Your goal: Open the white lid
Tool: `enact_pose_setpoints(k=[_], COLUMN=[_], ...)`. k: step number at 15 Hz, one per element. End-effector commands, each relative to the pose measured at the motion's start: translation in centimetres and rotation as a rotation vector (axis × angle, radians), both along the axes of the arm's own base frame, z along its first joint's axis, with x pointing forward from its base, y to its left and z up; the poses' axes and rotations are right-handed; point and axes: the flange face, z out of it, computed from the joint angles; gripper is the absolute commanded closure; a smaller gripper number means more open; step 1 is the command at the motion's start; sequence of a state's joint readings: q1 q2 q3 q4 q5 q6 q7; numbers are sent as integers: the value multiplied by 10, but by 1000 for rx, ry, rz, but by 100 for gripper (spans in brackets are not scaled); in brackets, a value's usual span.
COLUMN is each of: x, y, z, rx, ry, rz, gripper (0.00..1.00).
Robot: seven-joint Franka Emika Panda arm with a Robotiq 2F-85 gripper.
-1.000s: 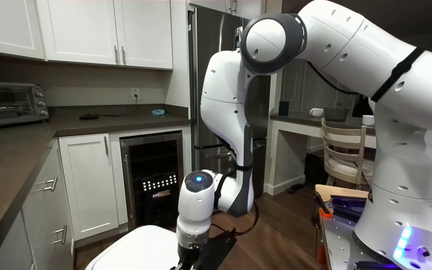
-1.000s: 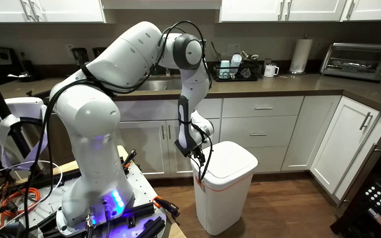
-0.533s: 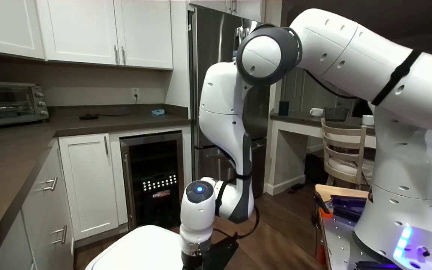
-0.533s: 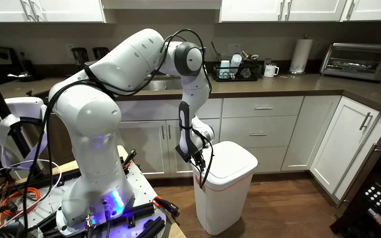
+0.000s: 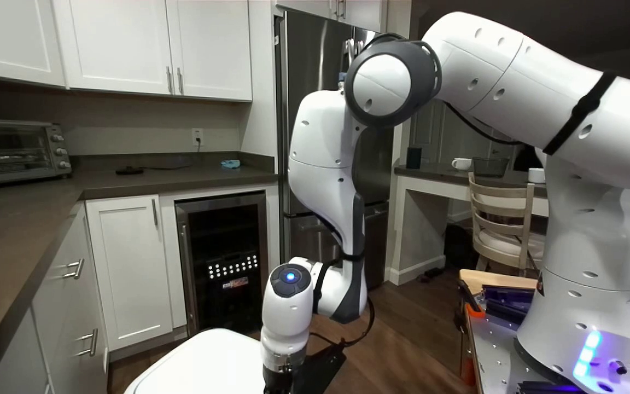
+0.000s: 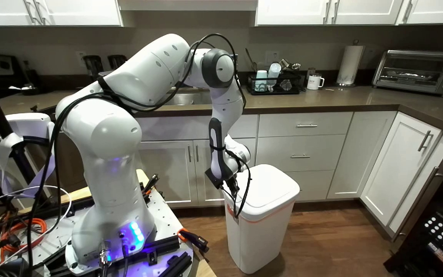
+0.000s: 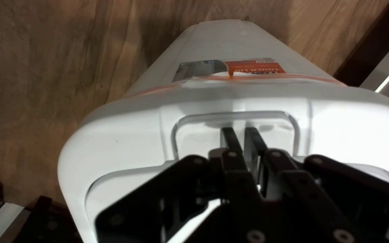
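In an exterior view, holds the arm (image 5: 323,137) bent down at the right side of the white lid (image 5: 200,364), near and left. In an exterior view, has the white lid flat and closed atop the bin (image 6: 258,242). In the wrist view, hangs the gripper (image 7: 239,131) over a small rounded panel (image 7: 199,138) at the lid's edge, with fingers (image 7: 231,138) nearly together, slightly parted by a narrow slit; cannot tell about contact.
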State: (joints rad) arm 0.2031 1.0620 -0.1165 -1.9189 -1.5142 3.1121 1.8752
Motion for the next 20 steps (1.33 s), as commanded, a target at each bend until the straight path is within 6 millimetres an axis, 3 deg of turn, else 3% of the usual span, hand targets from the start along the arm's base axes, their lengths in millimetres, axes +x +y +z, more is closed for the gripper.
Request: enact_pose_setpoints(k=[1,3,6,9,14,18,19,20], x=[-11,-6,15,18,-14,-18,-16,-13], y=[-2,-1,7,13,17,32,38,43], z=[-11,3,57,110,171,213,225,238], rx=[6,-1,-7,2,-18,-59,-61,-62], ry=[8,-16,-100,-133,-62,31,55,71], rz=[-19,-15,15,23,-15,-51,-62,-72], gripper=[100,99,99,99,99,99,73,73])
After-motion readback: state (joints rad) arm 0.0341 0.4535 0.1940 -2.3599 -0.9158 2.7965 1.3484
